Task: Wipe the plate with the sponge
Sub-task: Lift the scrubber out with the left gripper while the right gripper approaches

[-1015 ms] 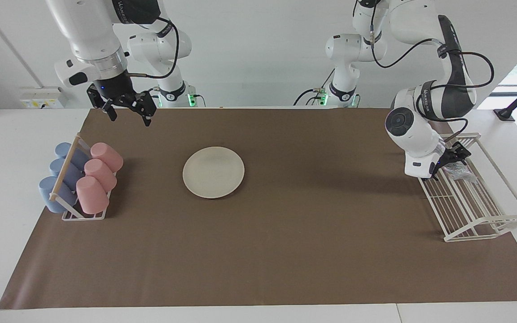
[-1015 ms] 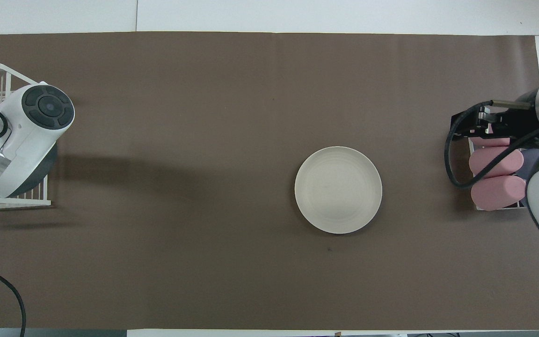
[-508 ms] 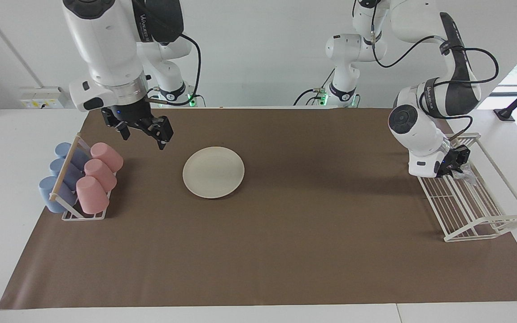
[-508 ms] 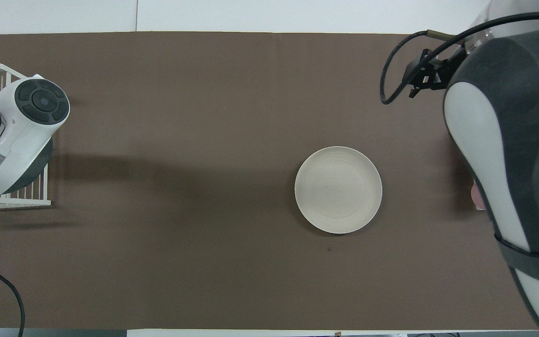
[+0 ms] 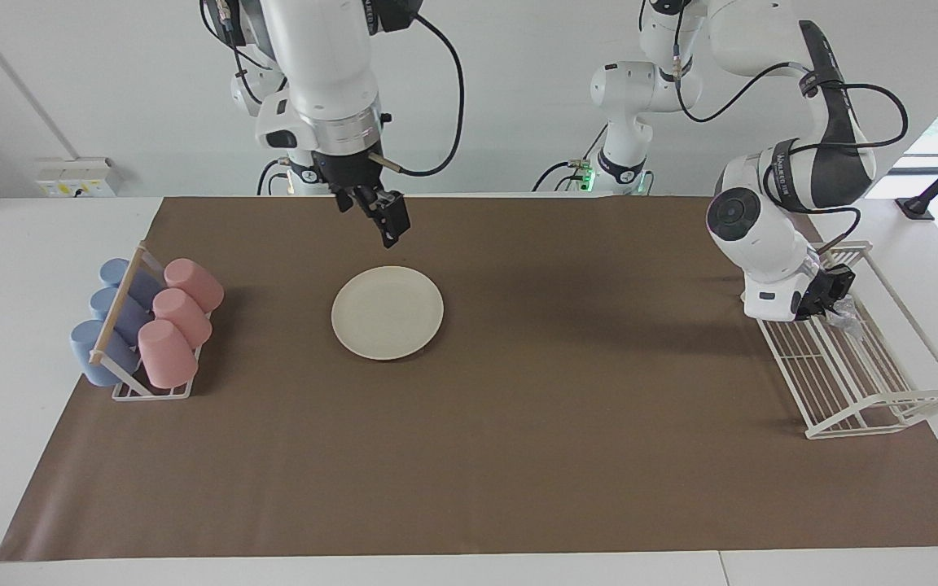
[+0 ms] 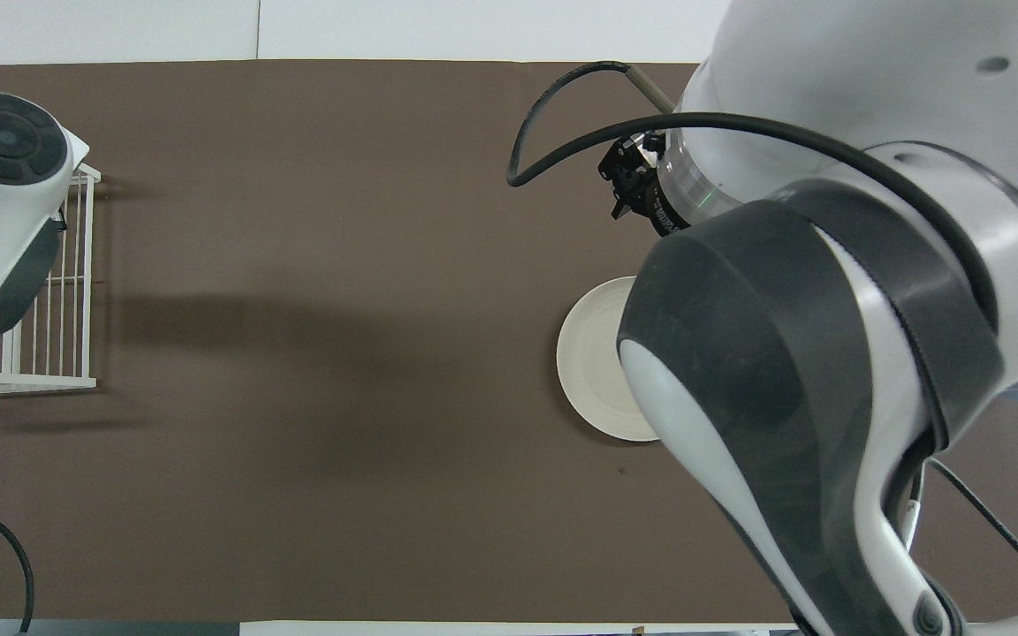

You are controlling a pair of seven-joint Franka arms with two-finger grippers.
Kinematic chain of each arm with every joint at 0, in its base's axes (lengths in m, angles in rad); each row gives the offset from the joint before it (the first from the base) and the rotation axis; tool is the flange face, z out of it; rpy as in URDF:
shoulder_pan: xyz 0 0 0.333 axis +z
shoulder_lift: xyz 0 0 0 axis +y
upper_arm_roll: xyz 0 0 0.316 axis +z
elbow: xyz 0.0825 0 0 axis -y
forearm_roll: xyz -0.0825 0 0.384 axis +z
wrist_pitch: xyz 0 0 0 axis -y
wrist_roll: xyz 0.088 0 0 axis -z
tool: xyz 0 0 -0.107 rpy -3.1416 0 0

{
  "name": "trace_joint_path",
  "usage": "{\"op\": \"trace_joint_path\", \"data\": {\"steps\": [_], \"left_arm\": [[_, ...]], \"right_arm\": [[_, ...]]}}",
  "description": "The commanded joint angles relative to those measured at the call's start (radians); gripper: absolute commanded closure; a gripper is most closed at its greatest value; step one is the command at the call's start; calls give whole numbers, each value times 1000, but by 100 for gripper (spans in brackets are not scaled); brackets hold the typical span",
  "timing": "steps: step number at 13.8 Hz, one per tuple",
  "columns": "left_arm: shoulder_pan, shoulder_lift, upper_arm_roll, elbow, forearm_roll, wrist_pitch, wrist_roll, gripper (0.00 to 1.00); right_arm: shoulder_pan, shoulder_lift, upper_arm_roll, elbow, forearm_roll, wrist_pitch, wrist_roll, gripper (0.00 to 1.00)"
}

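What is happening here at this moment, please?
Two robot arms work at a table covered with a brown mat. The left gripper is down in the white wire rack at its own end of the table and is shut on the sponge, a shiny grey wad. The right gripper hangs open in the air above the mat, close to the plate, and holds nothing. The plate lies bare on the mat; no wiping has begun. Pink and blue cups sit in a holder at the right arm's end.

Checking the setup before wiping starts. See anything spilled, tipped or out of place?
Nothing stands out. The plate lies flat and bare on the brown mat; the cups sit racked; the sponge is in the wire rack.
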Motion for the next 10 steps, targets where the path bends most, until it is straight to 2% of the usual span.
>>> {"op": "trace_joint_path", "data": {"steps": [1,6,10], "left_arm": [[6,-2,-2,188,-255,-176,37,100],[70,-56,9,297,-737,-383,45,100],[140,-96,12,285,-1054,-432,135,100]], "right_arm": [[75,-37,-2,-68,8,37,214,0],[138,-48,-1,-108,17,63,383,0],[218,-46,-1,-160,23,141,558,0]]}}
